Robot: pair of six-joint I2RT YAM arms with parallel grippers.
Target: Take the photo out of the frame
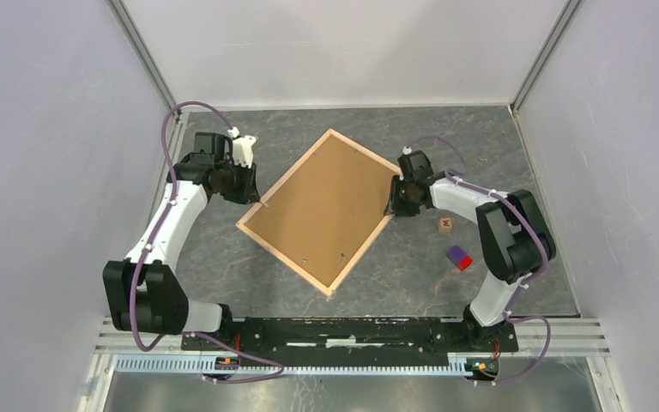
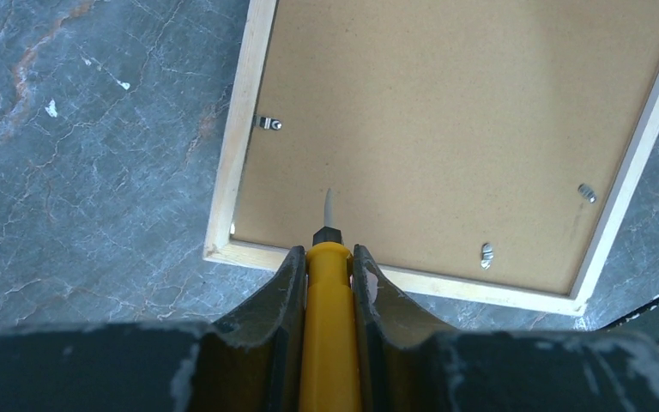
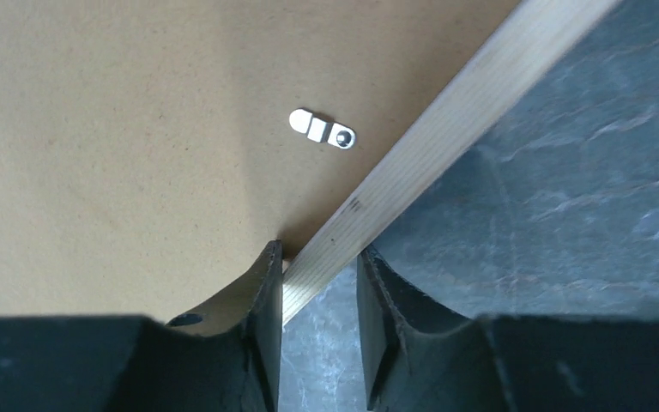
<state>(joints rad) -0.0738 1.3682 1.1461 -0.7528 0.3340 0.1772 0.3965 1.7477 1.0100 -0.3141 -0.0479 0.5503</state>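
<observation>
Left jaws clamp a yellow-handled screwdriver (image 2: 329, 283), its tip poised over the brown fibreboard backing (image 2: 446, 129), presumably to turn the small metal clips (image 2: 268, 123). Right jaws, partly open, straddle the pale wood rectangular picture frame (image 3: 446, 123) at 1 edge, likely to steady it. It lies face-down on the grey marbled tabletop (image 1: 395, 275).

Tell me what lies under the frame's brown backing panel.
Nothing under it shows. The backing panel fills the frame, which lies back-up on the table; any photo beneath is covered.
</observation>
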